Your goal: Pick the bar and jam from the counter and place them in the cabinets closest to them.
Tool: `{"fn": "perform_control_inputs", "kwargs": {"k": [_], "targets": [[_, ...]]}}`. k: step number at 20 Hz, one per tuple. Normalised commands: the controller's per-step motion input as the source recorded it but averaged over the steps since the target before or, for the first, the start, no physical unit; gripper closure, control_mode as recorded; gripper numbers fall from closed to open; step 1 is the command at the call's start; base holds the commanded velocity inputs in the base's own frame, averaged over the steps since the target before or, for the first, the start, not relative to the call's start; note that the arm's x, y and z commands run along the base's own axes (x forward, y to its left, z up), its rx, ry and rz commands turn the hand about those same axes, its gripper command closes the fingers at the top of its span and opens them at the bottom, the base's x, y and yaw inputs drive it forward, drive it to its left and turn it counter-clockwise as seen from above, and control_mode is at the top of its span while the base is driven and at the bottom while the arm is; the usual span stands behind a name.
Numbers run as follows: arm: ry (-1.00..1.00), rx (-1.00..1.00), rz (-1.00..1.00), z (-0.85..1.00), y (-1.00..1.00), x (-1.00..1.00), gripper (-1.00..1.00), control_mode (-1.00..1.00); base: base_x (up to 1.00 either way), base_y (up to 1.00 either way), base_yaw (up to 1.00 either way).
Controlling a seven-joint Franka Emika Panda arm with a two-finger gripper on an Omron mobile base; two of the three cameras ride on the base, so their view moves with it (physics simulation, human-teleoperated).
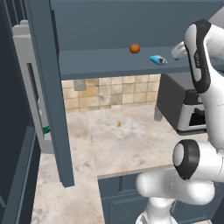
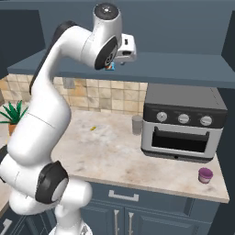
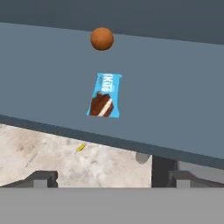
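Showing white letters on the blue wrapper of the bar (image 3: pixel 104 96), something like "KIND", too blurred for reading with certainty. Lying flat on the open shelf (image 3: pixel 175 100) of the cabinets (image 1: pixel 48 87), bright blue with a brown-red picture at the end nearer to the shelf edge. Resting free, touching nothing else, with an orange-brown ball (image 3: pixel 102 38) further back on the same shelf, apart from it. Hanging above the shelf with the tool (image 3: pixel 111 177) released, fingers (image 3: pixel 41 178) spread wide and holding nothing. Standing on the bench (image 2: pixel 114 156), near its front right corner in the right base view, the jam (image 2: pixel 205 175), a tiny pink-magenta jar, in front of a toaster oven (image 2: pixel 183 124).
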Motion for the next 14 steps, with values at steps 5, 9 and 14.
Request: {"fn": "perform_control_inputs", "kwargs": {"k": [5,9,14], "targets": [[-0.13,-0.01,0.01,-0.05,-0.37,-1.0,-1.0,-1.0,0.0,0.0,0.0],[-0.13,-0.05,0.0,-0.2,-0.42,-1.0,-1.0,-1.0,0.0,0.0,0.0],[-0.06,-0.16,-0.02,-0.44,-0.39,-0.93,-1.0,-1.0,0.0,0.0,0.0]]}}
